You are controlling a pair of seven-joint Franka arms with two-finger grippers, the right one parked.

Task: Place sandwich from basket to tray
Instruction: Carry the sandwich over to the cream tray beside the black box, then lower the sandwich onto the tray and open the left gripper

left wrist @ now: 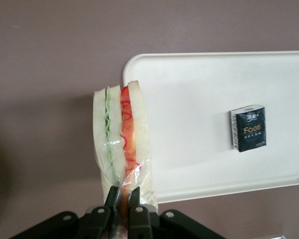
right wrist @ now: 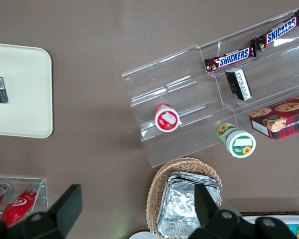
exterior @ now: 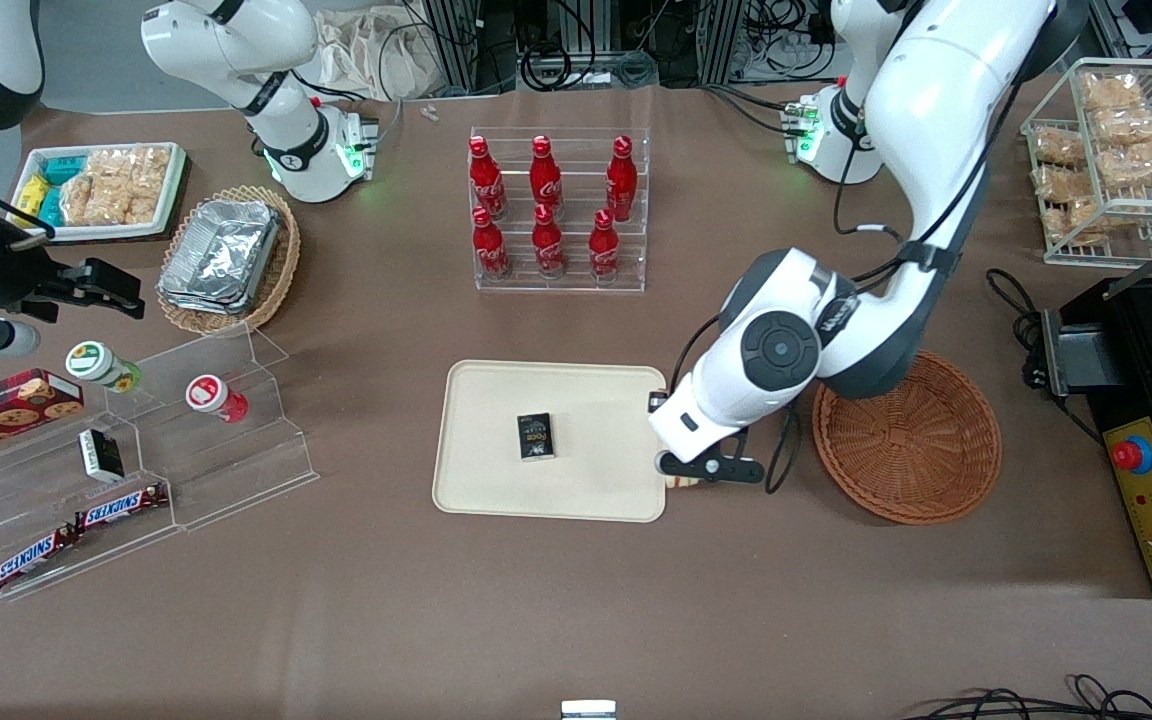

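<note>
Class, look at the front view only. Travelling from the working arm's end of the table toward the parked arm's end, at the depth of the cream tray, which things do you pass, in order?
Reddish-brown basket → gripper holding the sandwich at the tray's edge → cream tray → small black packet on it → clear acrylic stand with the red-lidded cup.

Brown-covered table [exterior: 576, 620] carries cream tray [exterior: 496, 480], empty reddish wicker basket [exterior: 921, 450] toward working arm's end, cola bottle rack [exterior: 558, 210], clear stepped stand [exterior: 136, 480]. Gripper [exterior: 688, 478] hangs above the table at the tray's edge.

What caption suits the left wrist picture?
Gripper shut on wrapped sandwich, held over the tray edge.
</note>
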